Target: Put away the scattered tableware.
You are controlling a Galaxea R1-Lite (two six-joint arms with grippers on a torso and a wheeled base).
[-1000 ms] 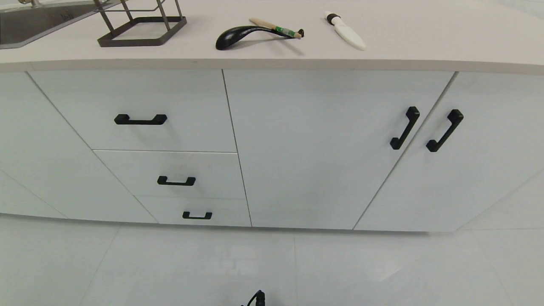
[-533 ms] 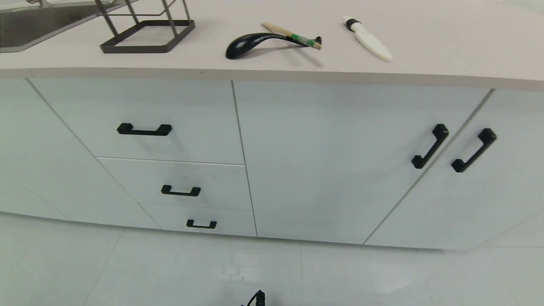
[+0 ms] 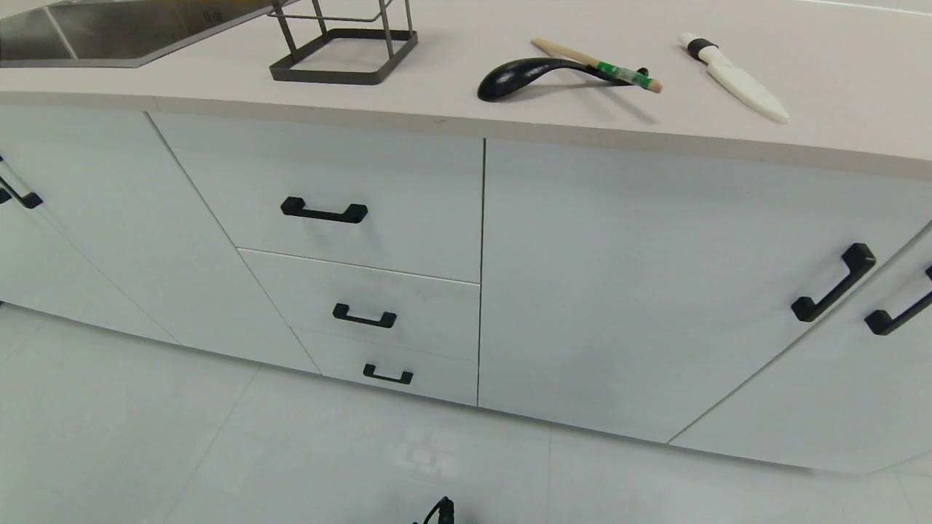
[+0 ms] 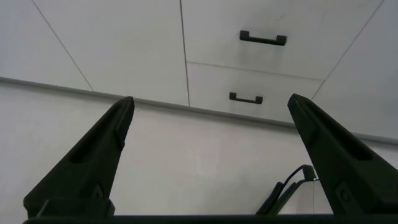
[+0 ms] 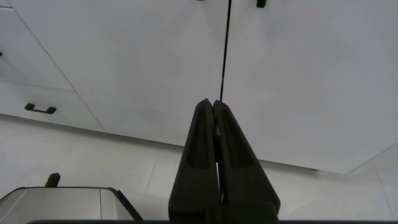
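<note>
Now, toward the upper right of the head view, the scattered tableware is found on the countertop (image 3: pixel 655 127). A black spoon (image 3: pixel 520 76) is laid bowl-down, and a wooden stick (image 3: pixel 598 65) with a green band appears to be propped across its handle end. A white knife (image 3: pixel 737 80) is set further right, apart from both. Off to the upper left a wire rack (image 3: pixel 342 52) is stood, and the sink (image 3: pixel 109 25) is tucked into the corner. Beneath the rack, three drawers (image 3: pixel 378 284) are stacked, all closed.

The left gripper (image 4: pixel 211 99) is spread wide with nothing between its fingers, and is pointed at the lower drawers. The right gripper (image 5: pixel 212 103) is pressed shut, empty, facing a cabinet door (image 5: pixel 311 74).

An approach looks to be the step in hand. Both arms are best lifted above the counter edge before any reach is made. The stick is probably best taken first, so the spoon is not dragged along.
</note>
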